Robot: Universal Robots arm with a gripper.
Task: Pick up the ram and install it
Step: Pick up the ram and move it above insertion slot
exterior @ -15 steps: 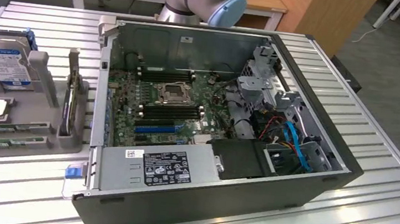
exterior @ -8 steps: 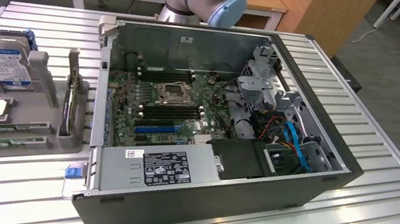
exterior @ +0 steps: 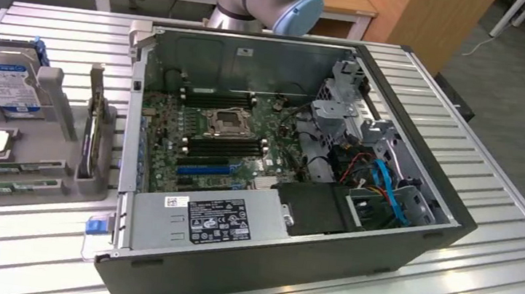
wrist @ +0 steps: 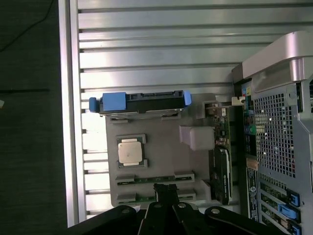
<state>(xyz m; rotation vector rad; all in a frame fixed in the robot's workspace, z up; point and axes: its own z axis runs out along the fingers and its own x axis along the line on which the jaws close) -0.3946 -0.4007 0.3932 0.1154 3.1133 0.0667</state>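
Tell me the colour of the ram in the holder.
The ram is green; the exterior view shows it best.

Bright light, perhaps overhead, glare on metal table (wrist: 146, 54), computer case (exterior: 242, 64) interior dimmer

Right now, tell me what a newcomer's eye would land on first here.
The open computer case in the middle of the exterior view, its motherboard laid bare. At that view's left, a grey tray carries a blue-labelled hard drive, a silver processor and green ram sticks. In the wrist view the shut tool hangs over the ram sticks.
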